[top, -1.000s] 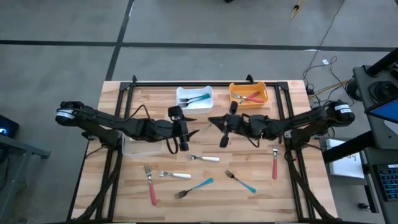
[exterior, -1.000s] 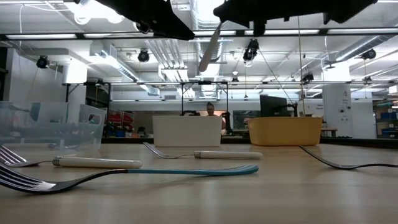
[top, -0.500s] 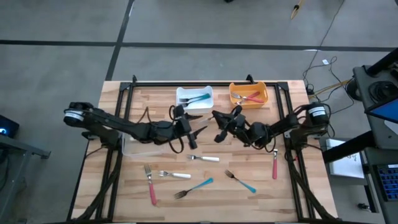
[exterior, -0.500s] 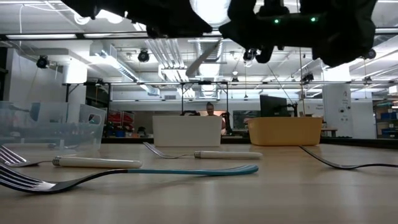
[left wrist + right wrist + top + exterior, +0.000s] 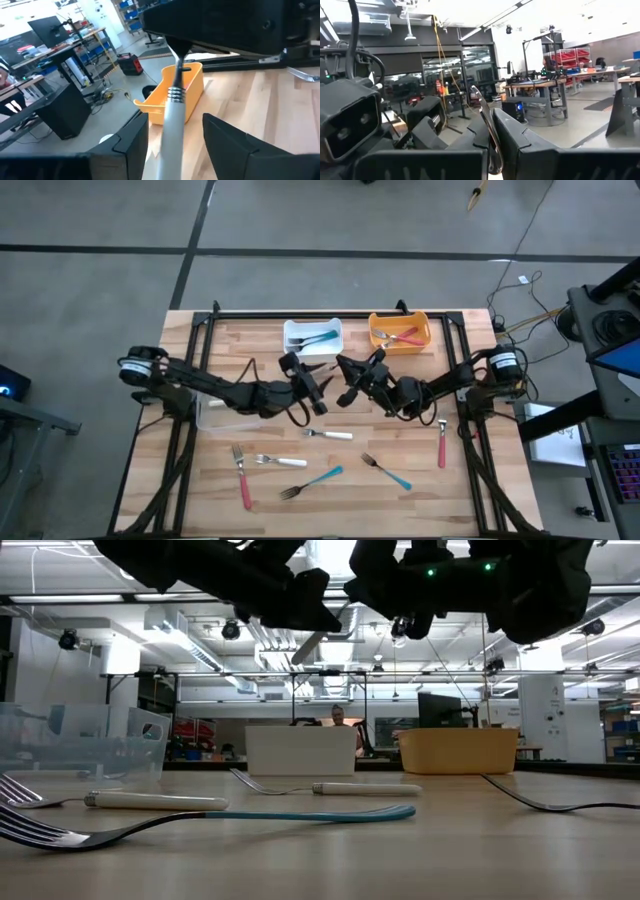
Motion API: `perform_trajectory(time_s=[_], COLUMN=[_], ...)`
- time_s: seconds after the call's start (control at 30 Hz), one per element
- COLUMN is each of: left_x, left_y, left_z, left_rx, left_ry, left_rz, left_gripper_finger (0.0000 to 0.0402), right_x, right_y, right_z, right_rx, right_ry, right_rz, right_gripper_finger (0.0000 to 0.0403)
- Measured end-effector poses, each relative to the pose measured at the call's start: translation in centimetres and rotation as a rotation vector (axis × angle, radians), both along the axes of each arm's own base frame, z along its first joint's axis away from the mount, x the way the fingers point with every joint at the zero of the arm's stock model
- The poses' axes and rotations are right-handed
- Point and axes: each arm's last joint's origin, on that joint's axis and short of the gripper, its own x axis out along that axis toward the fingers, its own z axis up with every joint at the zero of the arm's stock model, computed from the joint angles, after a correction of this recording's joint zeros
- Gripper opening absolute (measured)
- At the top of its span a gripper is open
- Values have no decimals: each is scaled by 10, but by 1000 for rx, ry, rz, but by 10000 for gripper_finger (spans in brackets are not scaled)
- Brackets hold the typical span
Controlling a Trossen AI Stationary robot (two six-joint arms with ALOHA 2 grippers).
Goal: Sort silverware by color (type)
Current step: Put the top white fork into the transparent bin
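My right gripper [image 5: 347, 388] is shut on a white-handled piece of silverware [image 5: 171, 122] high above the table's middle. Its handle [image 5: 316, 633] slants toward my left gripper [image 5: 318, 392], which is open. The left fingers [image 5: 131, 146] stand on either side of the handle with gaps showing. Loose silverware lies flat on the near half of the table: white-handled forks [image 5: 330, 434] [image 5: 280, 461], a red fork [image 5: 242, 480], teal forks [image 5: 312, 481] [image 5: 387, 471] and a red piece [image 5: 441, 442]. My right gripper pinches the silverware's metal head end [image 5: 488, 131] between its two fingers, the metal showing edge-on in the gap. The piece is lifted clear of the table. Its thin neck [image 5: 178, 64] and white handle stick out toward my left gripper.
At the far edge stand a white bin [image 5: 313, 336] with teal pieces and an orange bin [image 5: 400, 330] with red pieces. A clear bin [image 5: 228, 416] sits at the left under my left arm. A person shows in the room far behind the table.
Both grippers have sunk and drawn together over the table's middle. The left has gone toward the right edge until its fingers flank the handle. The right has turned and tipped, and the held handle now lies at a flatter slant.
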Motion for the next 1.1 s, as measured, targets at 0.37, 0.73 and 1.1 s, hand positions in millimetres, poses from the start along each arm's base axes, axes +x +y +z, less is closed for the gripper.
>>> perform_trajectory(time_s=[0.37,0.73,1.1], left_x=[0,0,0], left_y=[1,1,3], left_z=[0,0,1], left_rx=[-27,-38,-36], left_ry=[-16,-30,-33], left_rz=[0,11,15], left_gripper_finger=[38,103,155], right_x=[1,1,9], right_y=[0,0,1], right_z=[-2,-2,0], right_rx=[16,15,12], right_ry=[5,3,-8], right_rz=[8,11,17], right_gripper_finger=[9,9,9])
